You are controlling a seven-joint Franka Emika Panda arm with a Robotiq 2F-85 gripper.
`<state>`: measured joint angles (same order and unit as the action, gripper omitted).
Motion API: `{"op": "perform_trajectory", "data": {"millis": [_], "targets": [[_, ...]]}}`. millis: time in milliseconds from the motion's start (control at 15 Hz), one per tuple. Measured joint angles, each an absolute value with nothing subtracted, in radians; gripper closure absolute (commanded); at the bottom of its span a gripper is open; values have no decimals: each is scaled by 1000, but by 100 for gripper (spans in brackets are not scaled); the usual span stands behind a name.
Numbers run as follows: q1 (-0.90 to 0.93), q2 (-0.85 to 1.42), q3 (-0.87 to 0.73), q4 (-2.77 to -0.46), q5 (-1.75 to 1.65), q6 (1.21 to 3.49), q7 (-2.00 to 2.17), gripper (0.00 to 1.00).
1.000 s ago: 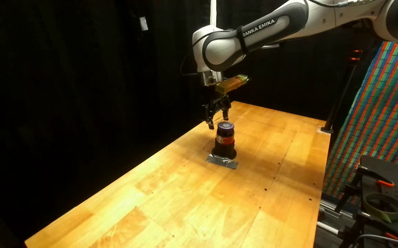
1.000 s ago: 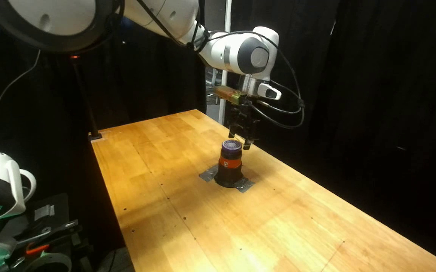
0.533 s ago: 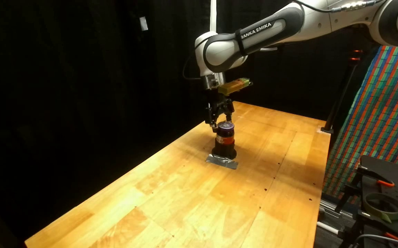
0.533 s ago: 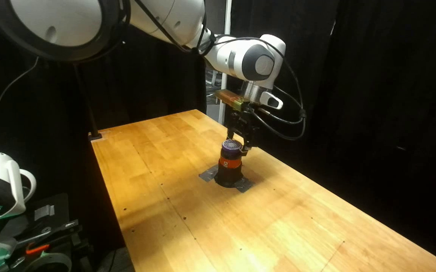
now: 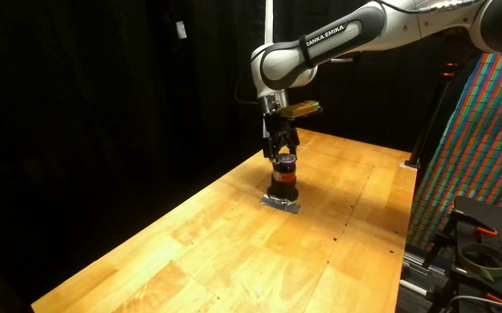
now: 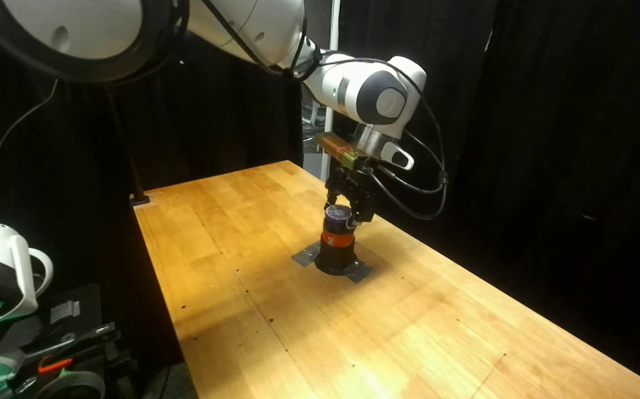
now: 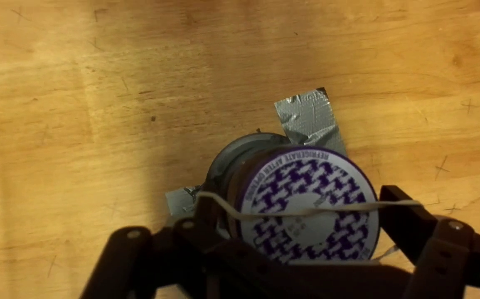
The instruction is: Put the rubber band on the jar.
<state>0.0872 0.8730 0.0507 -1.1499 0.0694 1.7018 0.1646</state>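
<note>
The dark jar [image 5: 284, 177] stands upright in a black round base, its orange label showing in both exterior views [image 6: 337, 239]. Its purple-and-white lid [image 7: 306, 182] faces up in the wrist view. My gripper [image 7: 300, 201] is open, with its fingers on either side of the lid; it tilts a little in an exterior view [image 6: 341, 214]. The pale rubber band [image 7: 294, 212] is stretched between the fingers. One strand crosses over the lid top, and another shows at the lid's near edge. The lower part of the lid is hidden by the gripper in the wrist view.
Silver tape [image 7: 308, 118] fixes the black base [image 6: 335, 257] to the wooden table [image 5: 251, 252]. The table's long edge runs close behind the gripper in both exterior views. A dark post [image 6: 138, 197] stands at a far table corner.
My gripper has come down and across to the jar, from above and beside it to around its lid. The band has moved with the fingers onto the lid. The jar has stayed in place.
</note>
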Motion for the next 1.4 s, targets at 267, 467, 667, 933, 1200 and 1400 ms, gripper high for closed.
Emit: {"op": "perform_trajectory", "data": {"millis": [267,467,667,933,1200,1400], "targets": [[85,817,50,-1259,70,1752,167,0],[87,764,48,-1364,70,1845,185,0],[92,702,45,-1482,70,1955,218,0],[94,604,45,-1656,70,2097,260,0],[94,525,44,-1800,70,2228,287,26],[98,484,45,-1890,71,2373,315,49]]}}
